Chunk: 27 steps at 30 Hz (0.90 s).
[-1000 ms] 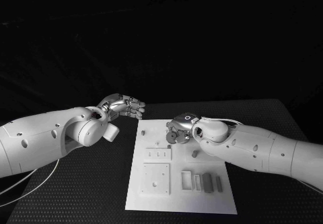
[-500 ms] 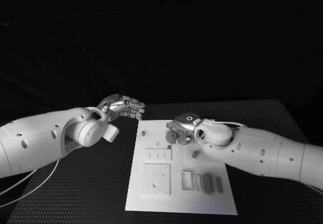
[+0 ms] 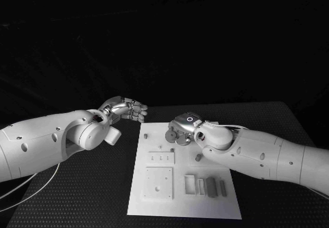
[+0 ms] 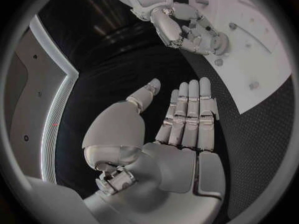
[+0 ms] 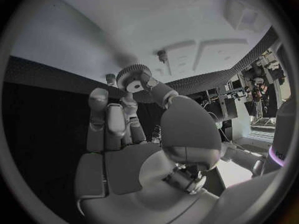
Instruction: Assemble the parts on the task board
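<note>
**A:** What has changed over the last second?

**B:** The right hand (image 3: 184, 129) has drawn slightly back and up over the far end of the task board (image 3: 159, 202). The small toothed gear (image 5: 132, 79) it pinches has risen with it. A second ago the gear sat lower, close to the pegs; now it hangs above the board. My guess is that the gear is being carried or re-aimed, not yet seated.

**A:** So that hand is holding something?

**B:** Yes. Its thumb and one fingertip are clamped on the gear's rim, and the other fingers are loosely curled beside it.

**A:** Which way does the gear face?

**B:** It is a flat disc with no long axis. In the right wrist view its face and centre hole look back toward the palm, but its bore seems to run roughly down at the board. It would probably need little tilting before dropping onto a peg (image 5: 161, 54) — one stands just beyond the fingertips.

**A:** And the left hand?

**B:** The left hand (image 4: 187, 115) hovers off the board's far left corner, unmoved, holding nothing — fingers straight and side by side, thumb apart.
</note>
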{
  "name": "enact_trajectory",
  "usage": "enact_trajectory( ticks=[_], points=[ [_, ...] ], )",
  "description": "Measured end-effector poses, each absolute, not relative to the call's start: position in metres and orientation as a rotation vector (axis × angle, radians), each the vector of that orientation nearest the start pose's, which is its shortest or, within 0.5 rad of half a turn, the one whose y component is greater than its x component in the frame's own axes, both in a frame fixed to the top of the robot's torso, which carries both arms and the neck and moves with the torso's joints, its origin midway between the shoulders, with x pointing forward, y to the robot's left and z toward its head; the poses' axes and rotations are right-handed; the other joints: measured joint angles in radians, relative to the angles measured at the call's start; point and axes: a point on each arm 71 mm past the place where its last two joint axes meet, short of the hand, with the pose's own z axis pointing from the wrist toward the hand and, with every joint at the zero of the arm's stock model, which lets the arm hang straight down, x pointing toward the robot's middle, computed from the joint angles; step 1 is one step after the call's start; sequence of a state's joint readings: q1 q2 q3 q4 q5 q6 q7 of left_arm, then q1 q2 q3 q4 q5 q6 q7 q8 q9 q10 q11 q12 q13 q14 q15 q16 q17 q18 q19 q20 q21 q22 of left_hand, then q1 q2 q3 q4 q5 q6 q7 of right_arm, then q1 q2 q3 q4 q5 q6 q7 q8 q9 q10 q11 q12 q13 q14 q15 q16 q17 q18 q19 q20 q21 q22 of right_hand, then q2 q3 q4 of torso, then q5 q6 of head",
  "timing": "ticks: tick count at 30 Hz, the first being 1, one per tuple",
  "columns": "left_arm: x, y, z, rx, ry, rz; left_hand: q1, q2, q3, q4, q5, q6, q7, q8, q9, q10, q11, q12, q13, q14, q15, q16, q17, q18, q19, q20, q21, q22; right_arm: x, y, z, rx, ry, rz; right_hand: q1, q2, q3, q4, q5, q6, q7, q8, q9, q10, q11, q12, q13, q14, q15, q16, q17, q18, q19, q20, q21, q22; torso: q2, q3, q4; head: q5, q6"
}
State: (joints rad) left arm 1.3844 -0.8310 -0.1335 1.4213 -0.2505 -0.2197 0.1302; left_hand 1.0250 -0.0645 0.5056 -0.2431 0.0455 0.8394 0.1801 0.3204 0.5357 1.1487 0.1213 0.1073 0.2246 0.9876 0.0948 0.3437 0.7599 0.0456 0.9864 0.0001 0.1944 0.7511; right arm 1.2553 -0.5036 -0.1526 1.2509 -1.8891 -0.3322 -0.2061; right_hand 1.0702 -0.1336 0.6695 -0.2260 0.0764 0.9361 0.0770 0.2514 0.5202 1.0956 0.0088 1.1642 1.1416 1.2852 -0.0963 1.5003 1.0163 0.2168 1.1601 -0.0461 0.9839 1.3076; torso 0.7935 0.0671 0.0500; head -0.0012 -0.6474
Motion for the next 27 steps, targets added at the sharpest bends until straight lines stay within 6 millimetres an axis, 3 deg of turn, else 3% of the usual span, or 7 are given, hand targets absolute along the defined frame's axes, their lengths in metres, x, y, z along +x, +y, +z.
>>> enact_trajectory(
  ticks=[15,27],
  points=[
    [0.524,0.226,-0.139,-0.843,1.672,-1.292,0.000,0.000,0.000,0.000,0.000,0.000,0.000,0.000,0.000,0.000,0.000,0.000,0.001,0.000,0.000,-0.004,0.001,-0.001,0.000,0.000,0.000,0.001,0.529,-0.081,-0.201,-0.605,1.444,0.377,-0.004,-0.007,0.003,0.009,-0.003,0.004,0.002,0.011,0.000,0.004,-0.004,0.000,-0.002,0.001,-0.001,0.000,0.000,0.000,0.007,0.000,0.000,0.000,0.000,-0.0019,0.0027,-0.004,0.003],
    [0.524,0.226,-0.139,-0.843,1.673,-1.292,0.000,0.000,0.000,0.000,0.000,0.000,0.000,0.000,0.001,0.000,0.000,0.000,0.002,0.000,0.000,-0.004,0.002,-0.002,0.000,0.000,0.000,0.001,0.535,-0.081,-0.205,-0.605,1.449,0.350,-0.006,-0.012,0.004,0.015,-0.003,0.004,0.002,0.017,0.000,0.003,-0.004,0.000,-0.003,0.001,-0.001,0.000,-0.002,0.000,0.007,0.000,0.000,0.000,0.000,-0.0025,0.0017,-0.001,0.002]
  ],
)
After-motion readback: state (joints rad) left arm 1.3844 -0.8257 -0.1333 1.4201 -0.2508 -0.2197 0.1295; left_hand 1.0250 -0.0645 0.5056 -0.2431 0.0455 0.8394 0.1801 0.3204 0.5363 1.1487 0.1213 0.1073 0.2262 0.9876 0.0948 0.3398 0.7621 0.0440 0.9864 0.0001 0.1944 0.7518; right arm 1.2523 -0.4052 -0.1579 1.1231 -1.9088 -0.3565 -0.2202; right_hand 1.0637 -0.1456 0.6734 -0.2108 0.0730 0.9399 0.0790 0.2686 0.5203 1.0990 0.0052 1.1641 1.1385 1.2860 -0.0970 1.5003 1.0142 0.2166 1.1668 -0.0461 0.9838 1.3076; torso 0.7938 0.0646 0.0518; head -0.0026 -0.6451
